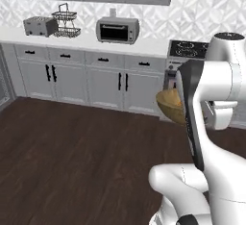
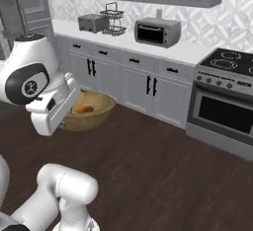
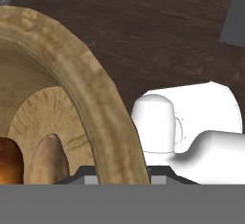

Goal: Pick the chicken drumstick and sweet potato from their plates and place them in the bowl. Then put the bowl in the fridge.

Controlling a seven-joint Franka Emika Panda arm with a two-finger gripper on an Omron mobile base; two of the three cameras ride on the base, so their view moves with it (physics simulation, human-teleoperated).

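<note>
We carry the bowl (image 3: 91, 89) by its rim above the dark floor (image 1: 72, 156), well apart from the counter (image 2: 148, 45). The fingertips are hidden under the thick rim in the hand view, so we cannot tell how wide the gripper stands; it appears clamped on that rim, since the bowl hangs in the air at the hand in both base views. Inside lie an orange-brown piece (image 3: 8, 163), probably the drumstick, and a paler tapered lump (image 3: 48, 163), likely the potato. One-sided rim grasps risk tilting: a swing or turn of the base could tip the bowl, spill the food, or let the rim slip.
</note>
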